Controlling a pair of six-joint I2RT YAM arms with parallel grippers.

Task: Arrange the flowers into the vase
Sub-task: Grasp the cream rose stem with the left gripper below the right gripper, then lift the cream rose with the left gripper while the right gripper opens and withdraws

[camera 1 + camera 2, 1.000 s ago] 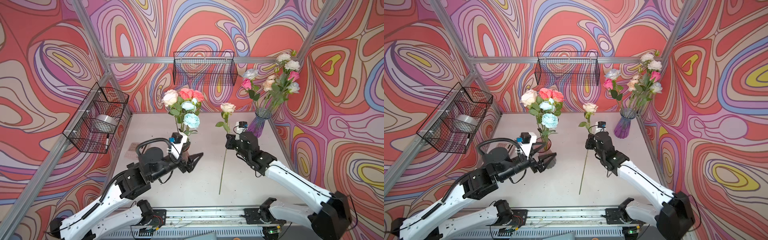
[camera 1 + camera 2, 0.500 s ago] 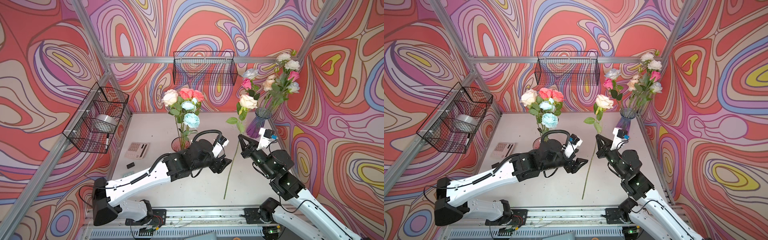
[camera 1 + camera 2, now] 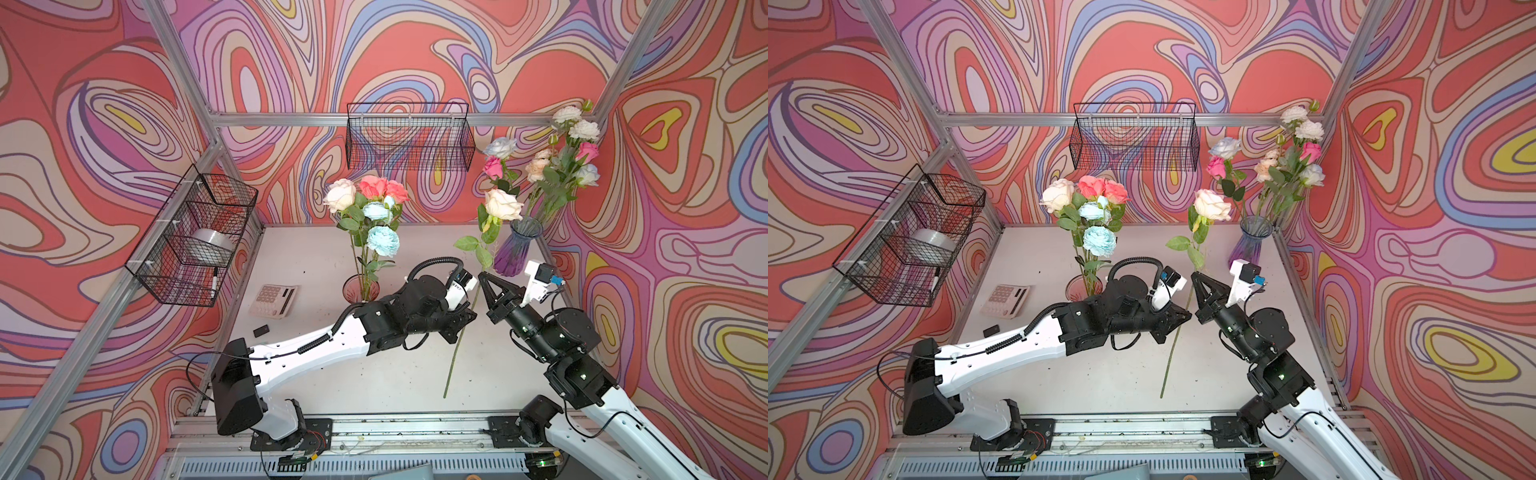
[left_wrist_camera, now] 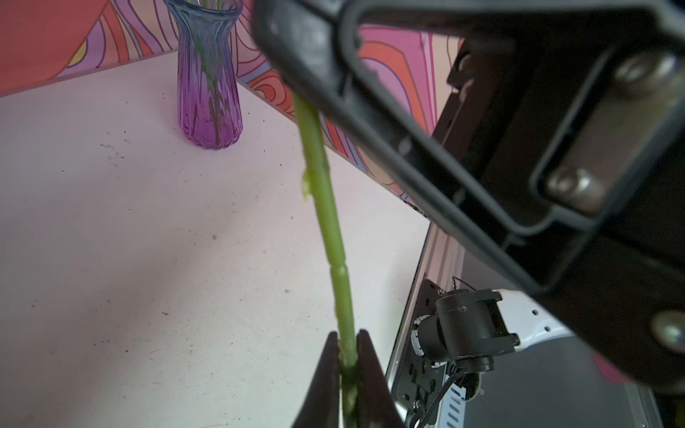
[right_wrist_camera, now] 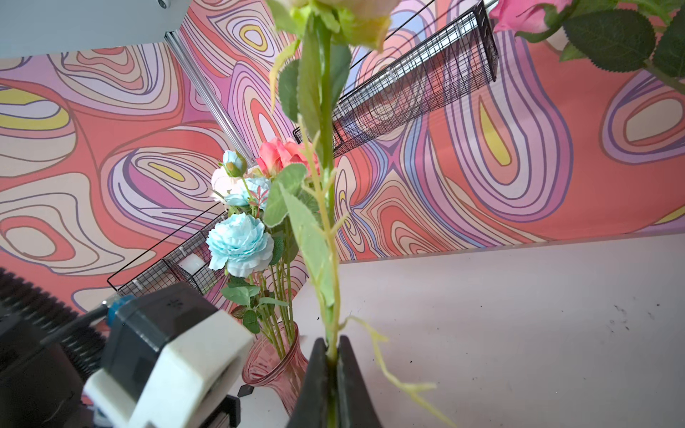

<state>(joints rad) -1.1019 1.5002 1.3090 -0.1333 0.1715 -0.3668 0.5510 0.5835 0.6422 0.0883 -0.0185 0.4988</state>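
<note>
Two vases stand on the table (image 3: 374,386): a pink vase (image 3: 360,289) near the middle and a purple vase (image 3: 515,249) toward one o'clock, both holding flowers (image 3: 374,208). Between them a cream flower (image 3: 503,203) stands nearly upright. The right gripper (image 3: 482,276) is clamped on its stem (image 4: 322,185) under the leaves (image 3: 469,243). The left gripper (image 3: 468,316) pinches the stem just lower, from nine o'clock. Only the wrist views show the jaws tight on the stem. Lettering (image 3: 456,286) on the left wrist is unreadable.
</note>
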